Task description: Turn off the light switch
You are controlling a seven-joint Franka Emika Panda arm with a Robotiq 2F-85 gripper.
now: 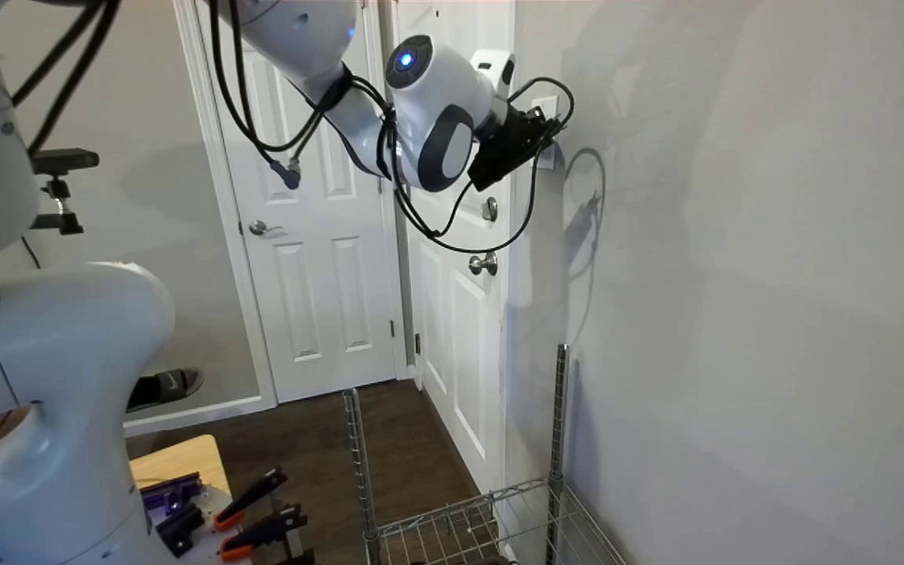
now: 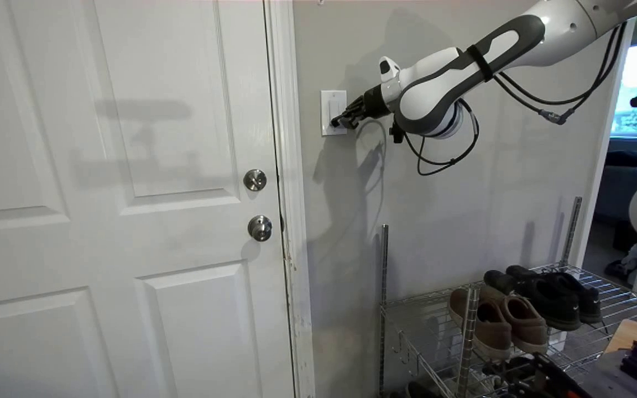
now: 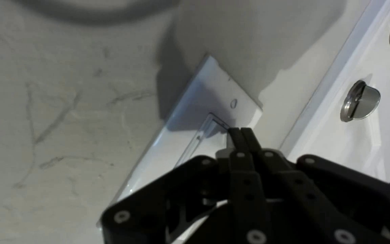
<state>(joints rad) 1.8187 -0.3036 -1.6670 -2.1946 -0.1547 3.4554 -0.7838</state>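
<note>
The light switch [image 2: 326, 105] is a white upright plate on the grey wall, right of the door frame in an exterior view. In an exterior view it also shows partly behind the gripper, with its upper part [image 1: 548, 103] visible. My gripper [image 2: 336, 122] is shut and empty, its fingertips at the lower part of the plate. In the wrist view the plate [image 3: 195, 98] lies tilted, with a recessed paddle [image 3: 212, 142] beside the tips of the gripper [image 3: 241, 130]. The fingers hide part of the plate. I cannot tell whether the tips touch or press the paddle.
A white door [image 2: 186, 237] with a deadbolt [image 2: 255, 179] and round knob [image 2: 260, 228] is beside the switch. A wire shelf [image 2: 429, 304] with several shoes stands below the arm. Black cables [image 1: 491, 248] hang in loops from the wrist.
</note>
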